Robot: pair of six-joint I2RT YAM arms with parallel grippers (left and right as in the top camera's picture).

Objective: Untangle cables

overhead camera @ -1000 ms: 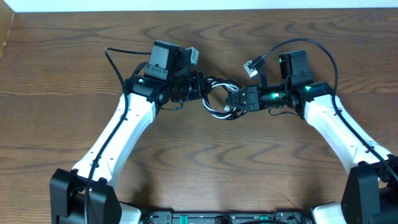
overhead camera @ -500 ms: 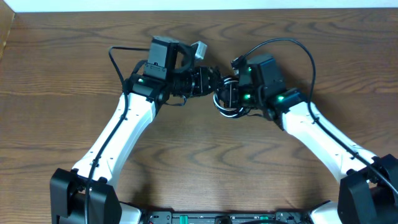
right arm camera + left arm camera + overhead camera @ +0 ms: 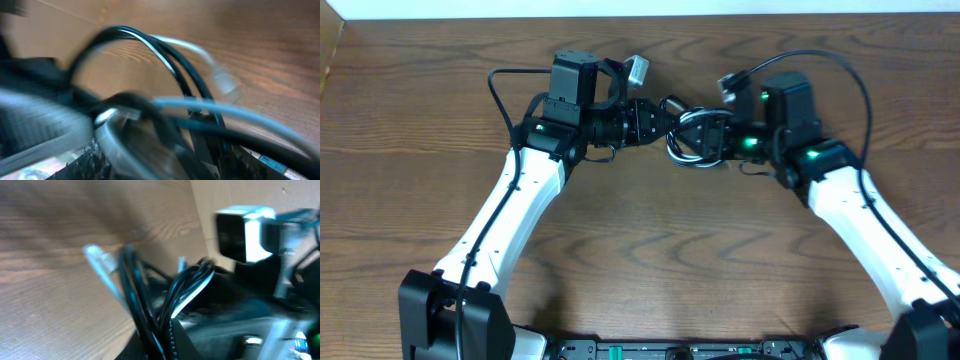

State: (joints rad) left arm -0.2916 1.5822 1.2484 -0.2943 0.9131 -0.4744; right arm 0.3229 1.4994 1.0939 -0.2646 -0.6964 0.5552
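The cables [image 3: 685,148] sit as a tight knot of black and white loops above the middle of the wooden table [image 3: 640,250], squeezed between the two arm tips. The left gripper [image 3: 665,108] comes in from the left with its jaws fully closed and seems to pinch the bundle's upper left edge. The left wrist view is blurred, but it shows black strands and one white strand [image 3: 187,297] rising from between the fingers, with a pale plug [image 3: 97,256] hanging free over the wood. The right gripper [image 3: 710,135] lies over the right side of the knot. Its body hides the jaws from above, and its own view is smeared, so I cannot tell whether the part-open jaws have hold of anything. That view shows only arching black strands and a pale cord ending in a small plug [image 3: 225,82]. Crowding the knot are the boxy wrist cameras and the thick arm cords, one looping out at the left [image 3: 498,95] and one arcing over the right wrist [image 3: 840,68]. Green lamps [image 3: 752,142] glow on the right wrist. The small markings on the rail [image 3: 670,350] at the bottom edge cannot be read.
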